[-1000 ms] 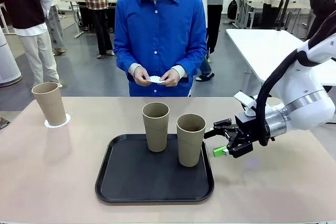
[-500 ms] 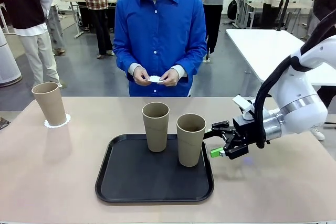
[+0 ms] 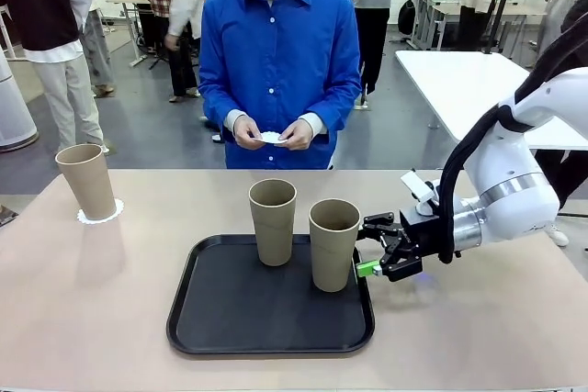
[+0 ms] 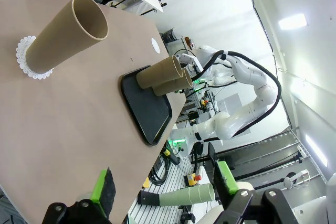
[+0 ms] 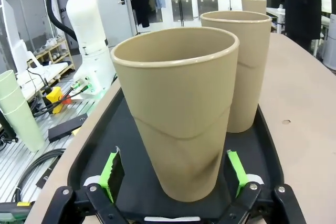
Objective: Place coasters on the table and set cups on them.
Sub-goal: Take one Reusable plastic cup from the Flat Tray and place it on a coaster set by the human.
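Standing on tray (image 3: 230, 319): near cup (image 3: 333, 245), right pincer (image 3: 366, 247) spread either side of it; far cup (image 3: 273, 222). Third cup (image 3: 87, 181) sits on coaster (image 3: 99, 218), worktop (image 3: 478, 337) far left. Left pincer (image 4: 163, 179) spread, empty. Person (image 3: 280, 52) holds another coaster (image 3: 273, 139).

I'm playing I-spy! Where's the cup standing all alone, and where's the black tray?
lone cup (image 3: 87, 181): front view, middle of its side.
black tray (image 3: 234, 309): front view, bare floor near its front rim.

coaster (image 3: 109, 217) mostly under cup (image 3: 86, 181), tray (image 5: 123, 129) partly hidden by cups
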Tool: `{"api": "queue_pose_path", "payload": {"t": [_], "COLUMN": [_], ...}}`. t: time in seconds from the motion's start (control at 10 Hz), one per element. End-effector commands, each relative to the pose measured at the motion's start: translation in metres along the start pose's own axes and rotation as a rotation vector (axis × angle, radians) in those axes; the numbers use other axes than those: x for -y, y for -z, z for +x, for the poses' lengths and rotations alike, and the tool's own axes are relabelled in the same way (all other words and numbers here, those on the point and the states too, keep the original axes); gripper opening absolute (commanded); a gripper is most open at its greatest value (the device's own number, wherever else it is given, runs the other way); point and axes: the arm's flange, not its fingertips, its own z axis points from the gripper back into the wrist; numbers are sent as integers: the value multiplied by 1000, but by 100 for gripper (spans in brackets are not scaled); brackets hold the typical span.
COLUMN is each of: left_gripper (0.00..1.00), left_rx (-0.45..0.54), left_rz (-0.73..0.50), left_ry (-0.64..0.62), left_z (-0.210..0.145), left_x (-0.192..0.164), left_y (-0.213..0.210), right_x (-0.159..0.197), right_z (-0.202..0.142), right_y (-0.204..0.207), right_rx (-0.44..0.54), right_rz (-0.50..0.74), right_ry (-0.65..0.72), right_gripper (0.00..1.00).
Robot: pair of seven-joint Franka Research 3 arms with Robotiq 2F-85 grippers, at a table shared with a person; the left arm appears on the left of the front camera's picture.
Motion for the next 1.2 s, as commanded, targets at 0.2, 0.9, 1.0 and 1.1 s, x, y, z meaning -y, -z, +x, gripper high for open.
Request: {"api": "queue_pose_path", "payload": {"t": [0.2,0.9,1.0,1.1], "left_gripper": [100,100,100,100], "left_rx": [1,1,1,1], "left_rz": [4,4,4,4], "left_ry": [-7,-7,-7,-7], "left_z": [0,0,0,0], "left_x": [2,2,2,2], "left_y": [-2,-2,-2,-2], "right_x": [8,13,15,19], "right_z": [-5,-5,-5,-5], "right_y": [15,21,23,25], "right_rx": [12,17,14,12], "right_rz": [-20,6,4,6], "right_ry": [-28,-21,-22,-15], "right_gripper": [100,100,100,100]}}
